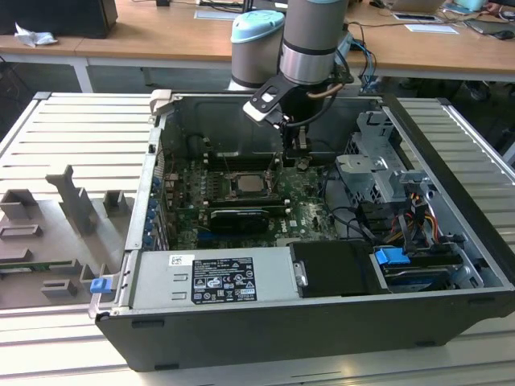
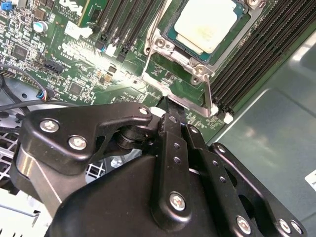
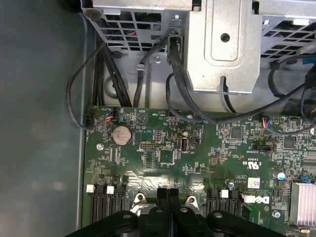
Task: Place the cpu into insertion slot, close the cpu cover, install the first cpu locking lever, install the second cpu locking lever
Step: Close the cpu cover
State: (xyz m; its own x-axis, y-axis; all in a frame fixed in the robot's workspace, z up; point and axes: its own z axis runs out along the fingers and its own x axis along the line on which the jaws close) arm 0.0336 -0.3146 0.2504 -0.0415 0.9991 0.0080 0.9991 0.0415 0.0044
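The cpu point(image 2: 205, 22) lies pale and flat in the insertion slot point(image 1: 245, 183) on the green board. The silvery cpu cover point(image 2: 163, 45) frames it and looks lowered over it. My gripper point(image 2: 168, 104) has its black fingers pressed together, shut, at the socket's edge. Its tip is close to a thin metal locking lever point(image 2: 211, 96) that runs along the socket bracket; I cannot tell whether they touch. In the exterior view the gripper point(image 1: 299, 161) hangs just to the right of the slot. In the first wrist view the gripper point(image 3: 168, 191) sits between memory slot ends.
The open computer case has a drive cage point(image 1: 378, 161) and cables point(image 3: 177, 89) on the exterior view's right, and a power supply point(image 1: 213, 277) at the front. Long black memory slots point(image 2: 252, 54) flank the socket. A grey fixture point(image 1: 76, 201) stands outside on the slatted table.
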